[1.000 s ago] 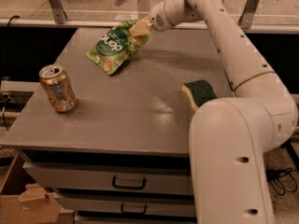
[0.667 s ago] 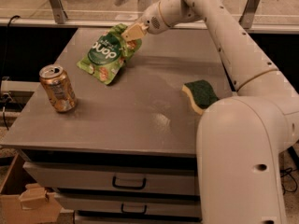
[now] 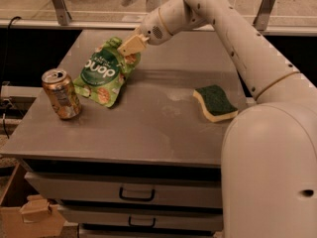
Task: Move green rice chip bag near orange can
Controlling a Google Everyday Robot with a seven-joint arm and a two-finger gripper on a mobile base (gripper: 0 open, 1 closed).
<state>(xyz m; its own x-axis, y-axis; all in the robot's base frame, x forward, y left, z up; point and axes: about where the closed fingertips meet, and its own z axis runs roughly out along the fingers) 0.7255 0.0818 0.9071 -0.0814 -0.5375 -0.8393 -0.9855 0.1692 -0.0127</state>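
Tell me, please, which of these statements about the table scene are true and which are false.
1. The gripper holds the green rice chip bag by its upper edge. True.
2. The orange can lies on its side. False: it stands upright, left of the bag.
3. The sponge lies green side up on the table, to the right of the bag and apart from it. True.
4. The bag rests on top of the can. False: the bag is beside the can, on the can's right.
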